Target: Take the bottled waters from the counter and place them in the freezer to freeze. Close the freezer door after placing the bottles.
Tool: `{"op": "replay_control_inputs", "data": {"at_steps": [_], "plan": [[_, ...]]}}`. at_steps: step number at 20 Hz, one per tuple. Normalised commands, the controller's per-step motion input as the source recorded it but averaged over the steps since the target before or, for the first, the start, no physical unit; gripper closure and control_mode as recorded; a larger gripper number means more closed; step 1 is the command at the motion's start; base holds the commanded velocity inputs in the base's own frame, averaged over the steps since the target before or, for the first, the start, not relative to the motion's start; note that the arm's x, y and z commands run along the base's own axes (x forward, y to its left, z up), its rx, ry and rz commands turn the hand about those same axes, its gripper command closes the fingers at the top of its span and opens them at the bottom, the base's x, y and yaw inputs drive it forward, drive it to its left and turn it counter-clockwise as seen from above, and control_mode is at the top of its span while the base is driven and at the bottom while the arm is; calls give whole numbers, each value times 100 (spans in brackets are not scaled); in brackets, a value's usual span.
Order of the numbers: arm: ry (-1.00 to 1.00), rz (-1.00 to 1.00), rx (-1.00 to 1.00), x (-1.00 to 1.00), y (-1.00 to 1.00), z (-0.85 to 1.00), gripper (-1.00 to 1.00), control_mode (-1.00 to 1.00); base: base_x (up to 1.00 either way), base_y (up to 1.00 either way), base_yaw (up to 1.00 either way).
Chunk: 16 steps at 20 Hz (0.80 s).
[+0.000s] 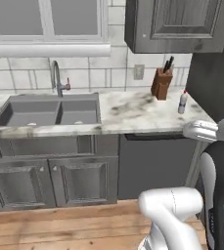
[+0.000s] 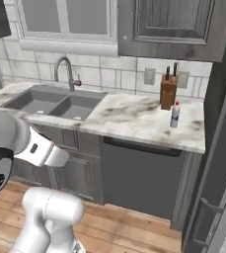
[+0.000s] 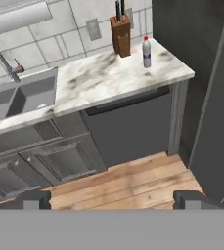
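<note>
Marble-look bench (image 1: 128,114) with dark veining ran across dark grey cabinets (image 1: 50,180), carrying a grey double sink basin (image 1: 50,111) with a curved faucet (image 1: 56,78) at its left portion. One bottled water with a red cap (image 1: 183,102) stood upright on the bench near its right end, just beside and in front of the brown knife block (image 1: 162,83), which sat against the tiled wall beside an outlet plate (image 1: 139,72). In the right base view the same bottle (image 2: 175,115) stood apart from the knife block (image 2: 168,92), slightly nearer the bench's front edge. A dark flat appliance front (image 1: 155,166) sat under the bench below the bottle. A dark wood-grain wall cabinet (image 1: 177,24) hung above the knife block, and a window (image 1: 45,22) sat above the sink.

At the far right, a tall grey panel of the fridge unit (image 2: 223,163) rose from the wooden floor (image 2: 134,227); whether this was the freezer door could not be told.

The end effector (image 3: 113,199), seen in the hand view, hovered well back from the bench and above the floor, its two dark fingertips (image 3: 35,199) spread wide apart with nothing between them. The bottle (image 3: 146,52) appeared far ahead of it, upright and untouched.
</note>
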Motion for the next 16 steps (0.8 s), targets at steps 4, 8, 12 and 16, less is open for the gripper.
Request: {"op": "replay_control_inputs", "data": {"at_steps": [4, 8, 12, 16], "plan": [[0, 0, 0, 0, 0, 0, -100, 100, 95, 0, -25], [0, 0, 0, 0, 0, 0, -100, 100, 99, -5, -17], [0, 0, 0, 0, 0, 0, -100, 100, 61, -32, -16], [0, 0, 0, 0, 0, 0, -100, 100, 48, -31, -20]]}}
